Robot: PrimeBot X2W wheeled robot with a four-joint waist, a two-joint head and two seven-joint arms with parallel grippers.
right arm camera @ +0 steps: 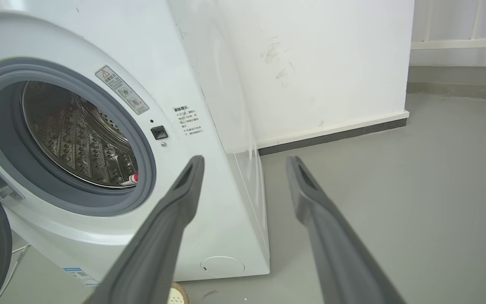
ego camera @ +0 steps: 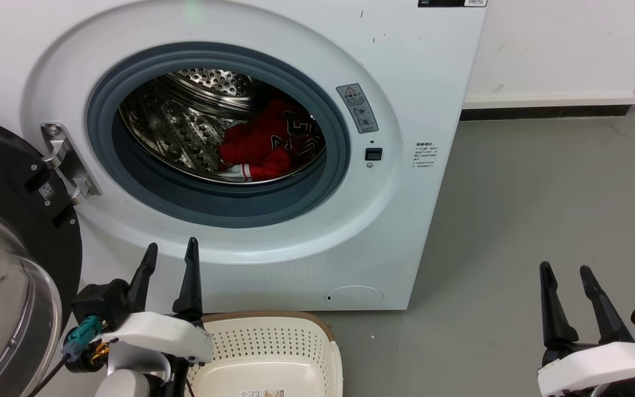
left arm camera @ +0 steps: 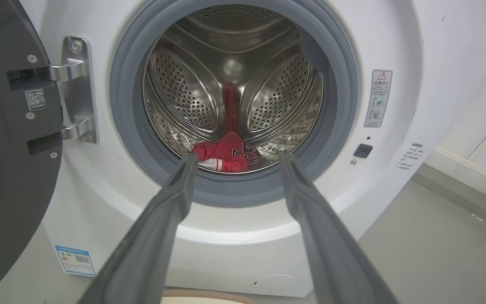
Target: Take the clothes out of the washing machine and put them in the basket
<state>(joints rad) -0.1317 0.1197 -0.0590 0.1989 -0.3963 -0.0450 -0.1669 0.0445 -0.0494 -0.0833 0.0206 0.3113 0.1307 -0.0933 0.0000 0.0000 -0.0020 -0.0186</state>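
Observation:
The white washing machine (ego camera: pixel 411 66) stands with its door swung open, and the clothes (ego camera: pixel 265 143), a red jersey with black-and-white numerals and striped trim, lie low in the steel drum. The clothes (left arm camera: pixel 226 153) show between my left fingers in the left wrist view; a small red edge of the clothes (right arm camera: pixel 134 178) shows in the right wrist view. The cream basket (ego camera: pixel 273 353) sits on the floor in front of the washer. My left gripper (ego camera: pixel 171 251) is open, below the porthole and outside it. My right gripper (ego camera: pixel 565 270) is open over bare floor to the washer's right.
The black-rimmed glass door (ego camera: pixel 9 264) hangs open at the left, close beside my left arm, on a metal hinge (ego camera: pixel 66 162). Grey floor (ego camera: pixel 543 193) spreads to the right of the washer, bounded by a white wall with a dark skirting (ego camera: pixel 543 110).

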